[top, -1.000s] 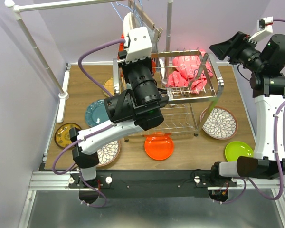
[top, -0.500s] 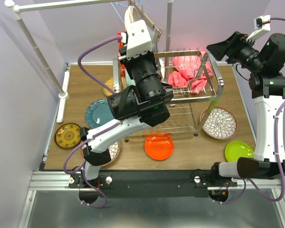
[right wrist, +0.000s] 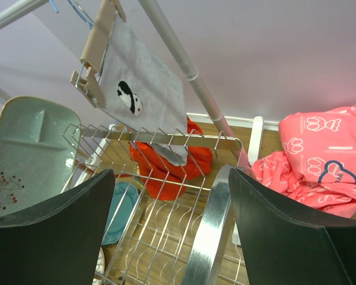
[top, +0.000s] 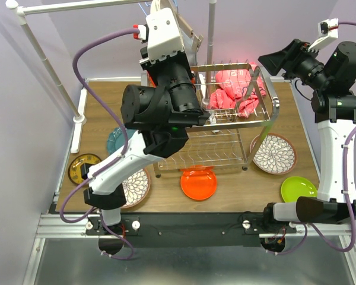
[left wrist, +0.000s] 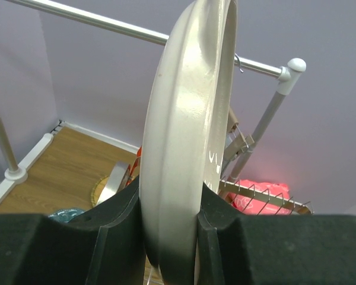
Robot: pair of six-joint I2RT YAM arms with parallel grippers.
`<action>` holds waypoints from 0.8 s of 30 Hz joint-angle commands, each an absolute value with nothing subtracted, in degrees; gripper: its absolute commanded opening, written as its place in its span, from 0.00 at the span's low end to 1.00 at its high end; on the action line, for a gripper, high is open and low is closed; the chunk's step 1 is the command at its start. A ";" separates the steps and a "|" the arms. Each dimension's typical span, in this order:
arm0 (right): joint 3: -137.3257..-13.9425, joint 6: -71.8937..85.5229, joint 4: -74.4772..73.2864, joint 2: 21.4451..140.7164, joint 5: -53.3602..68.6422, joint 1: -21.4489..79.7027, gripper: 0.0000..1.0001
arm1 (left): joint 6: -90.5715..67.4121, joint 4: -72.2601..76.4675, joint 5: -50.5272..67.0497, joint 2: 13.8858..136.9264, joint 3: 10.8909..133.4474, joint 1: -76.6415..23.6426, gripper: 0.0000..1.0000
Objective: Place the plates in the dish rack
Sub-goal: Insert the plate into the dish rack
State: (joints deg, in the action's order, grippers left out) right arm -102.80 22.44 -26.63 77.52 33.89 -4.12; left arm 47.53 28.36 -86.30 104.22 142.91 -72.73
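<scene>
A pale plate [left wrist: 190, 119] is clamped on edge by the left gripper [left wrist: 169, 208], high above the eleven o'clock corner of the dish rack [top: 228, 148]; the right gripper [right wrist: 169, 231] is spread wide and empty. The plate should be lowered upright, its rim lined up with a free slot at the upper shelf's nine o'clock side, clear of the pink cloth [top: 234, 86] at three o'clock, and released only once seated.
</scene>
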 commanded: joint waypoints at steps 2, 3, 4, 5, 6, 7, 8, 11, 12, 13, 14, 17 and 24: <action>-104.41 22.59 -27.25 77.69 35.24 -3.78 0.86 | 23.42 6.54 -76.83 99.41 144.05 -72.16 0.00; -104.50 22.59 -27.33 77.70 35.16 -3.69 0.86 | 18.07 0.24 -75.69 99.06 144.92 -72.07 0.00; -104.68 22.59 -27.33 77.70 35.24 -3.69 0.86 | 15.67 -2.52 -74.19 98.79 145.28 -71.64 0.00; -104.68 22.41 -27.33 77.61 35.07 -3.69 0.86 | 13.82 -4.64 -73.57 98.53 145.37 -71.54 0.00; -104.68 22.41 -27.33 77.61 35.07 -3.78 0.86 | 12.06 -9.10 -72.69 98.09 145.89 -71.28 0.00; -104.59 22.41 -27.33 77.43 34.98 -3.69 0.86 | 6.73 -11.66 -70.60 97.82 146.25 -70.84 0.00; -104.24 22.33 -27.33 77.17 34.89 -3.69 0.86 | 4.85 -13.86 -69.97 97.39 146.34 -70.49 0.00; -103.63 22.41 -27.33 76.73 34.72 -3.69 0.86 | 0.98 -19.67 -70.49 96.94 145.99 -70.49 0.00; -103.45 22.41 -27.33 76.64 34.72 -3.69 0.86 | 0.27 -23.17 -70.40 96.94 146.25 -70.49 0.00; -103.36 22.41 -27.33 76.64 34.72 -3.78 0.86 | -1.56 -24.25 -70.57 96.60 146.08 -70.40 0.00; -103.19 22.41 -27.33 76.55 34.63 -3.78 0.86 | -2.89 -25.39 -70.75 96.50 145.90 -70.49 0.00; -103.18 22.33 -27.33 76.55 34.63 -3.78 0.86 | -5.44 -29.96 -71.19 96.24 145.81 -70.31 0.00; -103.36 22.24 -27.33 76.73 34.54 -3.69 0.86 | -14.76 -41.38 -67.68 95.80 145.64 -67.68 0.00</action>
